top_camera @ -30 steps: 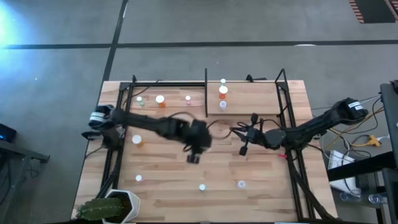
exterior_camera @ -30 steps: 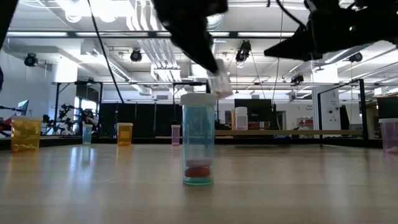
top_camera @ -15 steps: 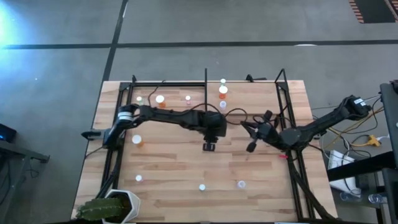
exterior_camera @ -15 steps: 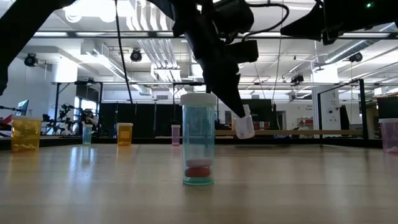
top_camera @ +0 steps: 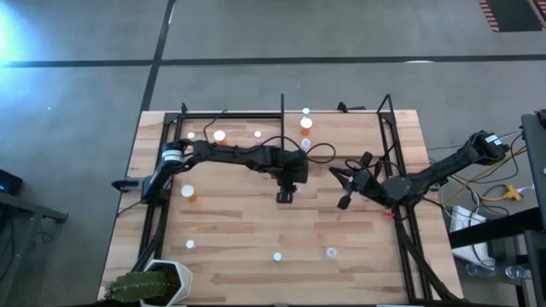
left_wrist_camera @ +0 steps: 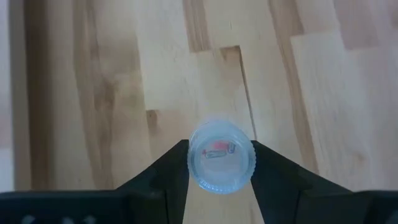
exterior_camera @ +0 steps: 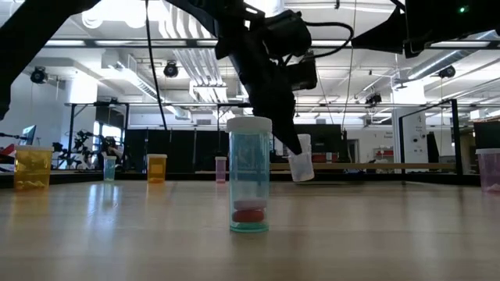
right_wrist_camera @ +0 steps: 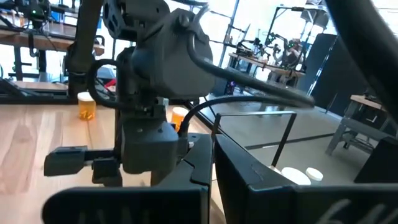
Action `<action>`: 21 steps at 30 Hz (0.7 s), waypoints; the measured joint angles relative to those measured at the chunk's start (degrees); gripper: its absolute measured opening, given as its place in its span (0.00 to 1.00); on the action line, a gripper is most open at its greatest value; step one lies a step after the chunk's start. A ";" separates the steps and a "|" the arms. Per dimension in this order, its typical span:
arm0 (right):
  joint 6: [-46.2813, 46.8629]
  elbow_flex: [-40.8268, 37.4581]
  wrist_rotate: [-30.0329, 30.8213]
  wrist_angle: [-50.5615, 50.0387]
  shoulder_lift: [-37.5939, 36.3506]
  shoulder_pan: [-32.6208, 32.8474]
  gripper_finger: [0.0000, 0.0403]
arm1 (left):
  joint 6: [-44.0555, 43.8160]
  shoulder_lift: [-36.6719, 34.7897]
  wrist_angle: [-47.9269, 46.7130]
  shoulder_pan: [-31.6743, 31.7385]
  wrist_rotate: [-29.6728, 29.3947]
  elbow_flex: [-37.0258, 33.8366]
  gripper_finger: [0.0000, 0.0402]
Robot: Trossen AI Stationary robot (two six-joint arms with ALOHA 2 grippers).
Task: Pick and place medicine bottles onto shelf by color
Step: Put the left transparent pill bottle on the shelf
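Note:
My left gripper (top_camera: 286, 195) is near the table's middle, shut on a small clear bottle (left_wrist_camera: 221, 155) with a red pill inside. In the low view the bottle (exterior_camera: 301, 159) hangs tilted below the fingers, just above the board. My right gripper (top_camera: 341, 189) waits shut and empty to its right. The shelf (top_camera: 341, 136) is the far strip of the board, bounded by black rods, with a black divider (top_camera: 282, 115). Several bottles stand on it: a green one (top_camera: 190, 136), orange ones (top_camera: 219, 135) (top_camera: 305, 126) and a pale one (top_camera: 305, 143). My left gripper pinches the clear bottle's round wall (left_wrist_camera: 191, 157) between its two fingers, one on each side. The fingers come from above, slanting down. The bottle hangs tilted below them, one round end toward the wrist camera. I cannot tell whether its low end touches the board.
Loose bottles stand on the near board: a bluish one (top_camera: 277, 256) (exterior_camera: 250, 176), a clear one (top_camera: 331, 252), a white-capped one (top_camera: 189, 244) and an orange one (top_camera: 189, 194). A potted plant (top_camera: 149, 286) sits at the near left corner. Black frame rods (top_camera: 401, 196) run along both sides.
My left gripper has carried the clear bottle toward the table's right and far edges and lowered it close to the board; the bottle stays tilted in the hold. My right gripper has drawn back a little toward the right edge.

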 joint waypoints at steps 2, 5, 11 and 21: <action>0.00 0.00 -0.01 0.00 -0.01 0.00 0.02 | -0.02 -0.02 0.04 0.12 -0.01 0.00 0.33; 0.02 0.00 -0.02 0.00 -0.01 0.01 0.02 | -0.04 -0.02 0.00 0.15 0.00 -0.51 0.33; 0.02 0.00 -0.02 -0.01 0.06 0.00 0.02 | -0.01 -0.16 0.89 0.52 0.20 -3.58 0.33; 0.03 0.00 -0.04 -0.03 0.08 -0.01 0.02 | -0.22 -0.09 0.54 0.45 0.10 -2.50 0.36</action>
